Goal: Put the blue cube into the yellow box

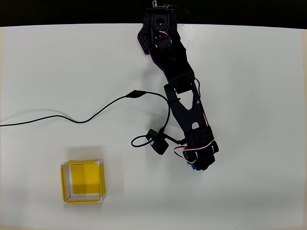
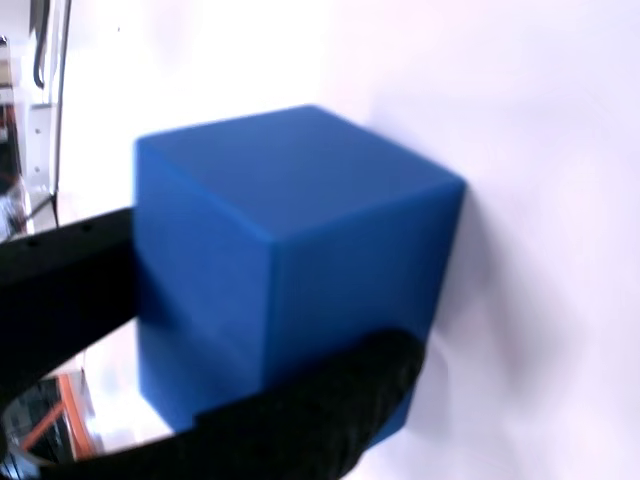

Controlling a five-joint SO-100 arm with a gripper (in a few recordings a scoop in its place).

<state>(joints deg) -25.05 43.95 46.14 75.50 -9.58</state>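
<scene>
Here the pincer (image 2: 240,340) sits right at the blue cube (image 2: 290,260) in the wrist view: one black finger (image 2: 60,290) comes in from the left edge and meets the cube's left face, and the other finger (image 2: 320,420) curves across the cube's lower front. Both look to be touching the block, so the pincer appears clenched on the blue cube, with the cube filling the space between the two fingers. Whether the cube rests on the white bench (image 2: 540,120) or is lifted off it I cannot tell from this view; a soft shadow lies on the surface to the cube's right.

In the overhead view the pincer (image 1: 199,165) is at the lower end of the black arm (image 1: 177,81), which reaches down and to the right from its base at the top edge of the bench (image 1: 57,72). A sliver of the blue cube (image 1: 191,167) peeks out under the arm's tip, on its left side. Just to the left of the arm's wrist lies a small black module (image 1: 157,140) with a looped black cable (image 1: 86,117) that trails off to the left edge.

The yellow box (image 1: 82,181) stands well apart from the pincer, toward the lower left of the bench, its opening upward and its yellow floor bare.
</scene>
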